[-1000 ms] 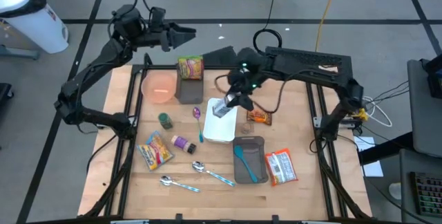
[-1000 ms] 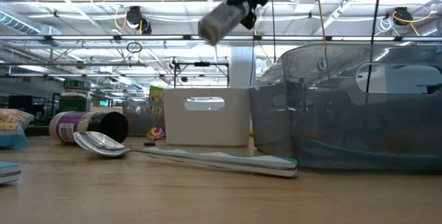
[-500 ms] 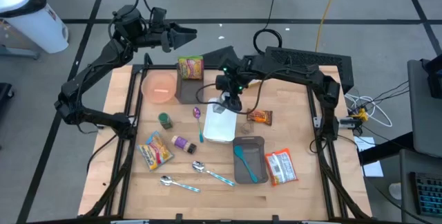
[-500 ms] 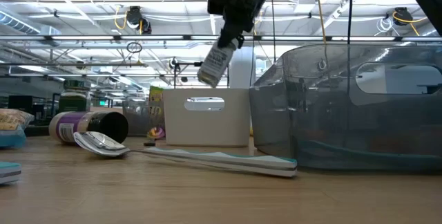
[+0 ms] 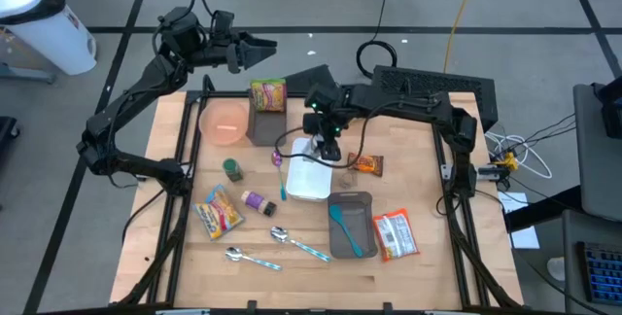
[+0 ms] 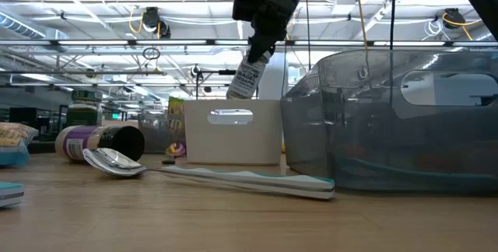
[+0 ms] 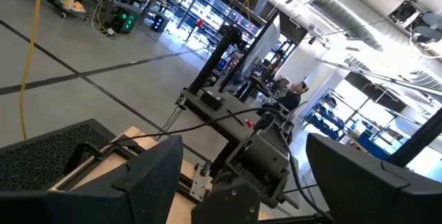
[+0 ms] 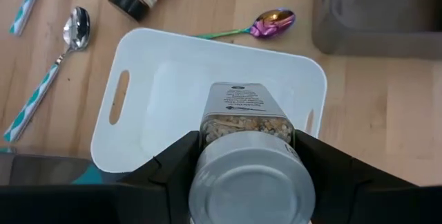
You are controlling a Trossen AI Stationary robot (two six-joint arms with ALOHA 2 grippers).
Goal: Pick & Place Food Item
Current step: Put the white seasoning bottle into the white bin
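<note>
placing step: right gripper (image 8: 242, 182) clamps the spice jar (image 8: 243, 124) above the white bin (image 8: 138, 75); next, lower and release (left gripper (image 7: 242, 175) idle, fingers apart).

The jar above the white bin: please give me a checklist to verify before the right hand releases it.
1. Right hand grips the jar: ok.
2. Jar over the white bin: ok.
3. Bin interior free of other items: ok.
4. Jar low enough for a gentle drop: not ok, it hangs above the rim in the low view.
5. Jar upright: not ok, tilted.
6. Left hand away from the bin: ok.
</note>
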